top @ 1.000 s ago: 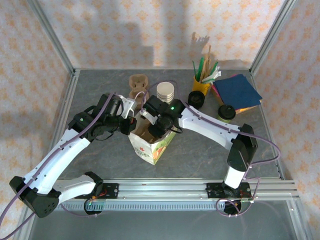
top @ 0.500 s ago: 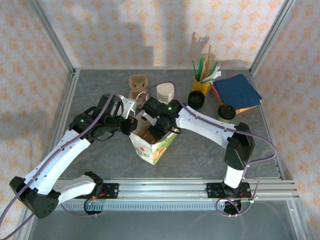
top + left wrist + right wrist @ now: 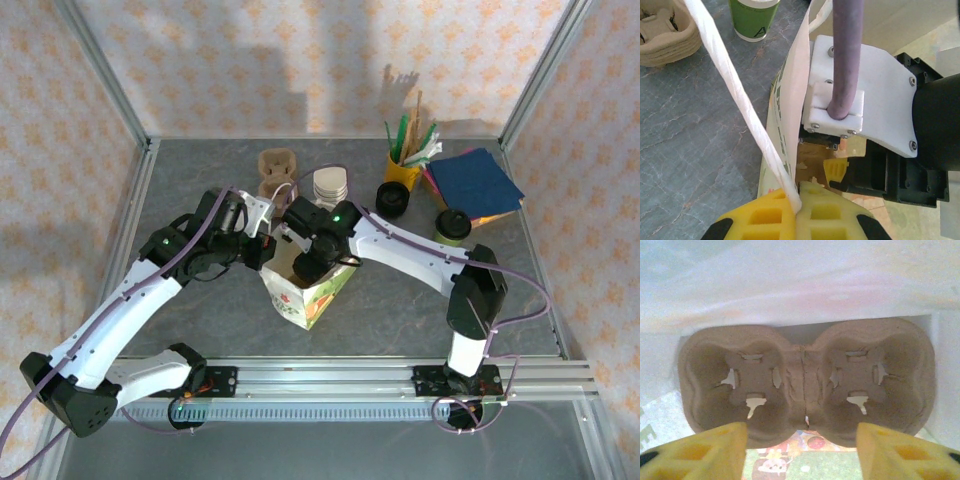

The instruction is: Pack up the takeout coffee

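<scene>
Down inside the paper bag [image 3: 305,295]: tray's in, coffee's not

Right gripper [image 3: 800,440] has its foamy yellow fingers spread wide with nothing between them, hanging over a rough brown pulp tray [image 3: 805,380], two round wells with slotted bottoms, lying flat on the bag floor. Left gripper [image 3: 797,205] is pinched tight on the bag's thin white paper handle [image 3: 735,95], pulling the mouth open. Compared with a second ago, the right arm's elbow has swung a bit left and the wrist sits slightly deeper in the bag; the bag itself hasn't budged. The takeout coffee [image 3: 452,225], white-and-green with a black lid, is still standing well off to the right on the table [image 3: 400,310], near the blue napkins [image 3: 475,180]. White bag walls hug the tray's ends closely; the grey stone-look tabletop between bag and coffee is open.
</scene>
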Motion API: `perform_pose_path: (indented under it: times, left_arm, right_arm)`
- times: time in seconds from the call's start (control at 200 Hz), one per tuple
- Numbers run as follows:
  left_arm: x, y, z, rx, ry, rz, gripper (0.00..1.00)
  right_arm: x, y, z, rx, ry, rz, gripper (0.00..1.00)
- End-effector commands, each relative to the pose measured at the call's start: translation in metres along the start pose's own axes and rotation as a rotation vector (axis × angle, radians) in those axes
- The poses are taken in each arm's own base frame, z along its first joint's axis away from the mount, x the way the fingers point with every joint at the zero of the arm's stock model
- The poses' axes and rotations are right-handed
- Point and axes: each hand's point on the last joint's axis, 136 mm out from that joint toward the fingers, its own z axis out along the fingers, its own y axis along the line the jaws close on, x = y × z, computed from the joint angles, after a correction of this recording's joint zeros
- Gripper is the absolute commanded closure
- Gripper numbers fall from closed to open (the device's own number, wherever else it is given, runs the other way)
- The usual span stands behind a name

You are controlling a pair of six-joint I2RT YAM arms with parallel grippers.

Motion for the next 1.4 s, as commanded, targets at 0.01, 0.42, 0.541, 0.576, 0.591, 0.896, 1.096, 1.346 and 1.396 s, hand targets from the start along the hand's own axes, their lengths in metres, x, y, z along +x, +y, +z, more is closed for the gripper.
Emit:
perform_pose_path:
  times: [0.01,0.42,0.541,0.576,0.591,0.896,1.096,1.346,1.396]
  left_arm:
    - [-0.002,-0.003,0.0,0.009,-0.019,0.022,1.0]
    - [-0.002,-0.001,0.001,-0.001,-0.005,0.004,1.0]
    - [-0.003,-0.001,0.001,-0.002,-0.005,-0.002,1.0]
    - [-0.003,-0.001,0.001,-0.002,-0.005,-0.003,1.0]
    - [-0.003,-0.001,0.001,-0.001,-0.004,-0.003,1.0]
    - [-0.004,0.0,0.002,-0.006,-0.007,-0.014,1.0]
    - [-0.01,0.0,0.0,-0.014,-0.03,-0.026,1.0]
    - [-0.026,-0.005,-0.012,0.0,-0.095,-0.042,0.63]
    - [-0.03,-0.008,-0.015,0.01,-0.11,-0.044,0.6]
  right_arm:
    - [-0.008,0.0,-0.017,0.014,-0.05,-0.007,0.36]
    - [-0.036,0.005,-0.072,-0.032,-0.292,0.019,0.32]
    - [-0.045,0.004,-0.09,-0.046,-0.368,0.064,0.31]
    - [-0.049,0.005,-0.097,-0.053,-0.399,0.082,0.31]
    - [-0.05,0.004,-0.1,-0.054,-0.409,0.089,0.3]
    - [-0.071,-0.003,-0.184,-0.119,-0.678,0.295,0.24]
    - [-0.054,-0.034,-0.226,-0.084,-0.781,0.599,0.24]
    - [-0.019,-0.052,-0.221,-0.128,-0.776,0.905,0.25]
    - [-0.015,-0.054,-0.213,-0.121,-0.767,0.938,0.26]
